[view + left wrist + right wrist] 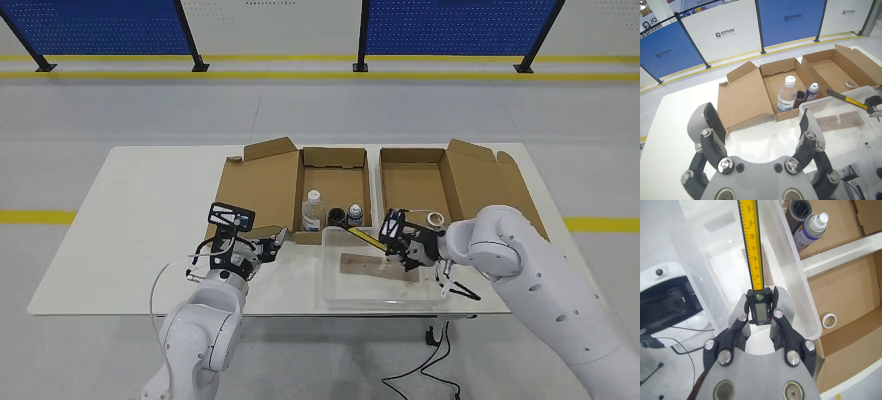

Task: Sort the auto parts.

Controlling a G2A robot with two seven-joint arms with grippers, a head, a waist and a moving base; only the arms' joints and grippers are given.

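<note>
Sorting partly done. The right gripper (760, 306) clamps the caliper (751, 247) above the clear bin (326, 285). The left gripper (761, 123) hangs wide open at the bin's 9 o'clock. The left box (335, 160), at 11 o'clock, holds a bottle (313, 210), a cylinder (337, 215) and a spray can (354, 213). The right box (410, 185), at 1 o'clock, holds a tape ring (435, 218). A brown plate (365, 265) lies in the bin, unsorted.

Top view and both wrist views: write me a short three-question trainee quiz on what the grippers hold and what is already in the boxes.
1. True or false: the right gripper is shut on the caliper.
2. How many items stand in the left cardboard box? A one, B two, C three.
3. Fill in: the left gripper hovers over the table with its fingers ____.
Key: 1 true; 2 C; 3 open.
</note>
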